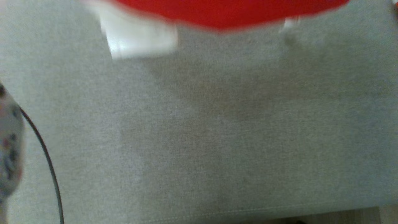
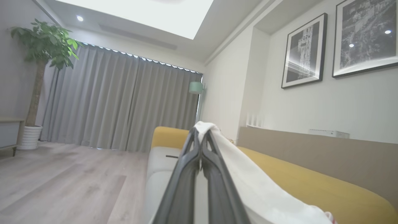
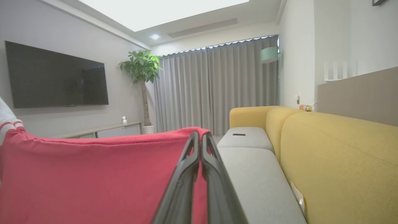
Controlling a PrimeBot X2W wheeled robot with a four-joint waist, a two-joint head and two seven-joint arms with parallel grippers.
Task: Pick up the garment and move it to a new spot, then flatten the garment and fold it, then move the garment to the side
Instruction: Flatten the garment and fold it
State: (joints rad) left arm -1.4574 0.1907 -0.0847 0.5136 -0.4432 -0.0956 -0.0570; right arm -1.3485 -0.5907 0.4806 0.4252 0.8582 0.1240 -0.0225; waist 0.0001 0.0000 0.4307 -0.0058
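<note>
The garment [image 1: 227,12] is red with white sleeves and hangs blurred along the top edge of the head view, above the grey sofa seat [image 1: 199,130]. In the left wrist view my left gripper [image 2: 201,132] is shut on a white part of the garment [image 2: 248,183], which drapes down to the right of the fingers. The right wrist view has my right gripper [image 3: 200,137] shut on the red edge of the garment [image 3: 93,180], the cloth stretched out to the left with a white striped sleeve [image 3: 7,119] at the far left.
The sofa has a yellow backrest [image 3: 335,155] and grey cushions [image 3: 245,140] with a small dark remote [image 3: 238,134] on them. A patterned cloth [image 1: 9,149] and a dark cable [image 1: 46,158] lie at the left. A plant [image 2: 46,62], curtains and wood floor stand beyond.
</note>
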